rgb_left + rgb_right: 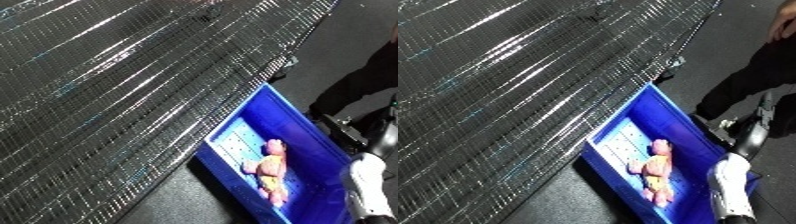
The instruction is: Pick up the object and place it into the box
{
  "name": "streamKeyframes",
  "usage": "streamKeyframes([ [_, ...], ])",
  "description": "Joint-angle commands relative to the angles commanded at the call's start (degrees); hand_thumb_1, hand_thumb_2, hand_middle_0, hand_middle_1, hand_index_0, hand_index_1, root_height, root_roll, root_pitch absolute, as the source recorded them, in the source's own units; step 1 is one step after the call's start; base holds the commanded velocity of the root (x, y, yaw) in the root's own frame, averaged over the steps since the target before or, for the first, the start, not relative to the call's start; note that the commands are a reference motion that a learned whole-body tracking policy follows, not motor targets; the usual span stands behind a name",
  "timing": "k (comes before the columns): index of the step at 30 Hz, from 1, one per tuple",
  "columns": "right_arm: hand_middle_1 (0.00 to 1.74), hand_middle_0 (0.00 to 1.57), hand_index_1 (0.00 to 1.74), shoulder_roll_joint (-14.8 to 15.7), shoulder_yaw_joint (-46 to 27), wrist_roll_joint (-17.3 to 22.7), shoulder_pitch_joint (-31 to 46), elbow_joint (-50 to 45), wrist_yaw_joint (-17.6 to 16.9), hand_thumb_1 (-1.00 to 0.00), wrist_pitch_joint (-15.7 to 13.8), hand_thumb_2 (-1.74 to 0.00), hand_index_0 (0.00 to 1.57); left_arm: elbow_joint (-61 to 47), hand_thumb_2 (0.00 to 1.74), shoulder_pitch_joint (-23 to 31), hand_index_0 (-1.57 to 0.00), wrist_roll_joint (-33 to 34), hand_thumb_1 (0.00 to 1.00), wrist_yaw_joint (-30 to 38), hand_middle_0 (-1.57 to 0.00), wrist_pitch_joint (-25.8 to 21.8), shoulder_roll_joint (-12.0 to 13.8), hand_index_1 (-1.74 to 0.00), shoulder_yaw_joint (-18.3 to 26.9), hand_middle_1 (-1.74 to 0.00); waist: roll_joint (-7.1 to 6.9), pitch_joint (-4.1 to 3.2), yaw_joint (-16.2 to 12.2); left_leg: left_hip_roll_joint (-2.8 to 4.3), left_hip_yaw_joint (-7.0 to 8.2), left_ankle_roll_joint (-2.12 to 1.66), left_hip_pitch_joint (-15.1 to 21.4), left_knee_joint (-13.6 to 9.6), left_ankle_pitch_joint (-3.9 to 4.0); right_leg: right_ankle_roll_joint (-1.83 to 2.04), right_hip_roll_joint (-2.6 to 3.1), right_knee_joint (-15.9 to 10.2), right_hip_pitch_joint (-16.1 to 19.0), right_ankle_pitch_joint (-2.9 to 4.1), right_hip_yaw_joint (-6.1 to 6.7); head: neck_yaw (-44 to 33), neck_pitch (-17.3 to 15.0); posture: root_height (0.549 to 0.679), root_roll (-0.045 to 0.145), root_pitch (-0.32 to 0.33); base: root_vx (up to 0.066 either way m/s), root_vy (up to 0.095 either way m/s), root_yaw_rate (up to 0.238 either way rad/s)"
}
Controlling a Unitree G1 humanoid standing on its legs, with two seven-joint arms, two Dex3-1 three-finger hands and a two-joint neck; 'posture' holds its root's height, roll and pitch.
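A pink and yellow plush toy (271,170) lies on the floor of the blue bin (258,107), near its middle, with nothing touching it. My right forearm (728,187), white and silver, comes up from the lower right corner past the bin's right rim. Its hand is a black gripper, visible just beyond the bin's right rim. My left hand shows in neither view.
A large wire-mesh shelf (115,85) fills the left and top of the view, with its edge running beside the bin's left wall. A person in black clothing (753,80) stands at the right, beyond the bin. Dark floor (169,200) lies below.
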Motion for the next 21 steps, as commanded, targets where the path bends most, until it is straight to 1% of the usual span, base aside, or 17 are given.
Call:
streamKeyframes([
  [3,0.0,0.0,0.0,2.6,2.4,-2.0,0.1,-6.5,1.3,0.0,-0.1,0.0,0.0,-0.4,1.74,0.6,-1.57,-0.2,1.0,0.2,-1.57,0.5,-0.3,-1.74,0.7,-1.74,-0.46,-0.04,0.4,0.02,-0.24,0.08,-0.2,0.2,0.06,0.03,0.04,0.4,-0.1,-0.17,-0.18,-2.0,-0.8,0.641,0.094,-0.079,-0.004,-0.015,0.053],
  [6,0.0,0.0,0.0,4.5,4.7,-4.7,0.5,-13.6,2.1,0.0,1.1,0.0,0.0,-0.7,1.74,1.2,-1.57,-0.2,1.0,0.4,-1.57,1.0,-0.3,-1.74,1.5,-1.74,-1.0,-0.13,0.9,0.04,-0.6,0.17,-0.4,0.2,0.15,0.09,0.08,0.6,-0.1,-0.23,-0.47,-4.5,-1.3,0.64,0.092,-0.081,-0.01,-0.017,0.072],
  [9,0.0,0.0,0.0,5.7,7.0,-7.1,0.8,-19.7,3.1,0.0,2.5,0.0,0.0,-0.8,1.74,1.8,-1.57,0.2,1.0,0.4,-1.57,1.6,-0.3,-1.74,2.1,-1.74,-1.61,-0.07,1.7,0.14,-1.06,0.28,-0.7,0.2,0.33,0.13,0.18,0.7,0.0,-0.19,-0.77,-9.2,-2.3,0.64,0.088,-0.081,-0.026,-0.014,0.082],
  [11,0.0,0.0,0.0,6.4,8.6,-8.5,1.1,-23.2,4.1,0.0,3.6,0.0,0.0,-0.9,1.74,2.0,-1.57,0.6,1.0,0.4,-1.57,2.1,-0.2,-1.74,2.5,-1.74,-2.12,0.1,2.2,0.25,-1.41,0.33,-1.0,0.3,0.48,0.12,0.29,0.9,-0.1,-0.16,-0.96,-13.3,-3.6,0.64,0.086,-0.082,-0.033,-0.014,0.095],
  [15,0.0,0.0,0.0,8.3,12.5,-10.9,1.1,-28.9,6.8,0.0,5.8,0.0,0.0,-1.6,1.74,2.5,-1.57,1.2,1.0,0.6,-1.57,2.9,0.0,-1.74,3.4,-1.74,-3.24,0.56,3.6,0.46,-2.36,0.41,-2.0,0.8,0.78,-0.01,0.57,1.5,-0.4,-0.18,-1.37,-18.5,-4.9,0.638,0.081,-0.086,-0.038,-0.019,0.115],
  [19,0.0,0.0,0.0,9.8,17.2,-12.2,0.3,-31.9,9.4,0.0,7.8,0.0,0.0,-2.1,1.74,2.7,-1.57,1.6,1.0,0.9,-1.57,3.7,0.2,-1.74,3.9,-1.74,-4.25,0.97,5.6,0.57,-3.53,0.44,-3.2,1.2,1.14,-0.12,0.72,2.0,-0.7,-0.25,-1.87,-24.9,-6.6,0.636,0.077,-0.09,-0.04,-0.029,0.153],
  [21,0.0,0.0,0.0,10.3,20.0,-12.7,-0.4,-32.4,10.7,0.0,8.8,0.0,0.0,-2.4,1.74,2.6,-1.57,1.7,1.0,1.1,-1.57,4.0,0.2,-1.74,4.1,-1.74,-4.69,1.11,6.8,0.61,-4.16,0.44,-3.8,1.4,1.35,-0.16,0.73,2.2,-0.8,-0.32,-2.19,-26.9,-6.8,0.635,0.074,-0.091,-0.038,-0.032,0.176],
])
